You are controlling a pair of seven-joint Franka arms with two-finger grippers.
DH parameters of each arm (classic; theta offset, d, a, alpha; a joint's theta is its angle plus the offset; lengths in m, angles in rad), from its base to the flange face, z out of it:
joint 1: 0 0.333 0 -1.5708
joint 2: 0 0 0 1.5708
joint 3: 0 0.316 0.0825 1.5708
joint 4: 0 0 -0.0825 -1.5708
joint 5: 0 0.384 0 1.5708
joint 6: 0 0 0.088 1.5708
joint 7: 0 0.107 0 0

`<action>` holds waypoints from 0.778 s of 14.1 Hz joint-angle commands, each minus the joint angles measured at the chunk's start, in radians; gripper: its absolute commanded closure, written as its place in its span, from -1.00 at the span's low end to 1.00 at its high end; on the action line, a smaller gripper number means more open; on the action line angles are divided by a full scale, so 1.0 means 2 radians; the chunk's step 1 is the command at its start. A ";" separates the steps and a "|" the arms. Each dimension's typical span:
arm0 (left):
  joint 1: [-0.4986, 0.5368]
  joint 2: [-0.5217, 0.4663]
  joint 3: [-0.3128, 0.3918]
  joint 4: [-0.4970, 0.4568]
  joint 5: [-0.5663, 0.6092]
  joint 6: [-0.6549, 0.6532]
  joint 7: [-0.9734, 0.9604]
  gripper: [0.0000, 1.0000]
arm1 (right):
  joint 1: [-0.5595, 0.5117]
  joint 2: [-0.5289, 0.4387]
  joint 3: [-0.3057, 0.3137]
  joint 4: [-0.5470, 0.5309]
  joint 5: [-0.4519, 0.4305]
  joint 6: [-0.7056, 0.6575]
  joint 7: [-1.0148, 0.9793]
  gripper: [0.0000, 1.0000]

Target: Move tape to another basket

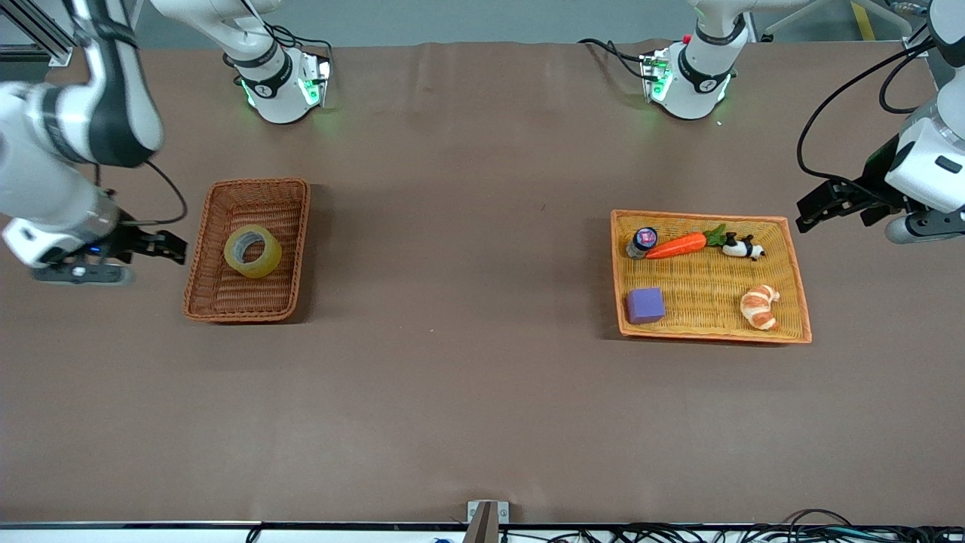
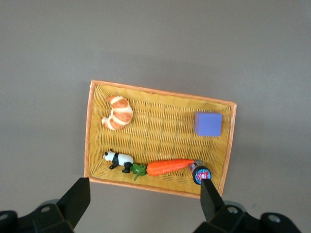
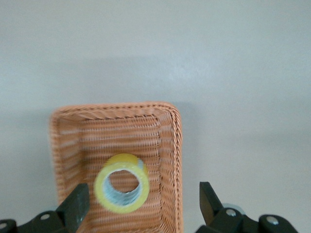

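Yellowish tape (image 1: 252, 251) lies in the basket (image 1: 219, 302); both tools, right (image 1: 172, 247) and left (image 1: 810, 213), gape empty.

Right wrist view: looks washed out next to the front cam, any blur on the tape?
Right wrist view: table reads pale grey, overexposed; the tape is slightly soft, the basket weave still legible. Front view: table brown, the basket casts a shadow toward the left arm's end. Left wrist view: evenly lit, the tray sharp.
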 commanded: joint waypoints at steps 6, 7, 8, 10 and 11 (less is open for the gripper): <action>-0.001 -0.001 -0.005 0.010 0.011 -0.026 0.027 -1.00 | -0.014 0.008 0.009 0.227 0.017 -0.230 -0.014 -1.00; -0.003 -0.001 -0.005 0.009 0.011 -0.038 0.029 -1.00 | -0.012 0.001 0.010 0.227 0.017 -0.230 -0.020 -1.00; -0.004 -0.001 -0.005 0.009 0.011 -0.047 0.030 -1.00 | -0.012 -0.011 0.010 0.225 0.018 -0.226 -0.020 -1.00; -0.004 -0.001 -0.006 0.010 0.011 -0.050 0.030 -1.00 | -0.012 -0.028 0.009 0.204 0.018 -0.210 -0.020 -1.00; -0.004 -0.001 -0.006 0.010 0.011 -0.051 0.030 -1.00 | -0.012 -0.041 0.009 0.177 0.018 -0.188 -0.020 -1.00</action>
